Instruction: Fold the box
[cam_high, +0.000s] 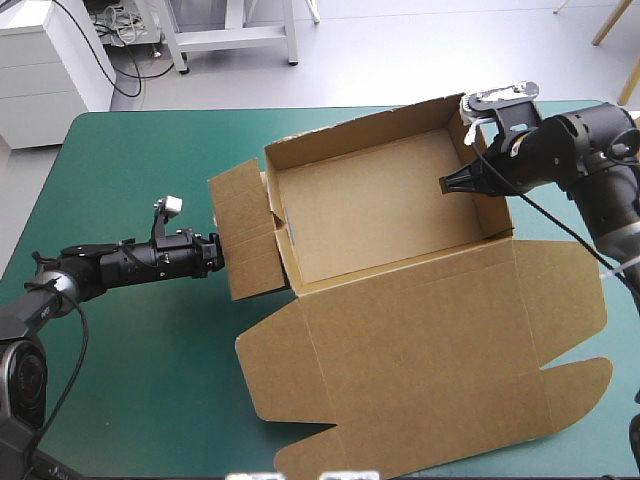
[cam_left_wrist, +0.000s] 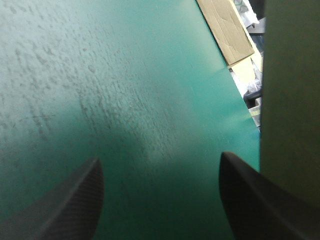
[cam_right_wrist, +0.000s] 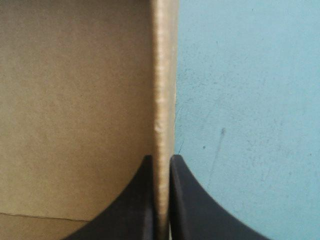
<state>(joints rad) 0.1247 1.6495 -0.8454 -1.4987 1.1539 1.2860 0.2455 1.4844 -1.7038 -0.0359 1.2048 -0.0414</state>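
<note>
The brown box (cam_high: 375, 205) lies mid-table as an open tray, its far and right walls raised and its lid (cam_high: 430, 345) flat toward the front edge. Its left side flap (cam_high: 243, 228) leans outward. My right gripper (cam_high: 447, 185) reaches over the right wall and is shut on that wall's top edge (cam_right_wrist: 162, 100), one black finger on each side at the right gripper (cam_right_wrist: 161, 159). My left gripper (cam_high: 218, 256) is low, just outside the left flap. The left gripper (cam_left_wrist: 160, 160) is open over bare cover, with a board panel (cam_left_wrist: 290, 100) beside one finger.
The teal-green cover (cam_high: 140, 340) lies bare to the left of the box and under the left arm. The lid's tabs reach near the front and right table edges. More brown board (cam_left_wrist: 225, 30) shows beyond the table's edge in the left wrist view.
</note>
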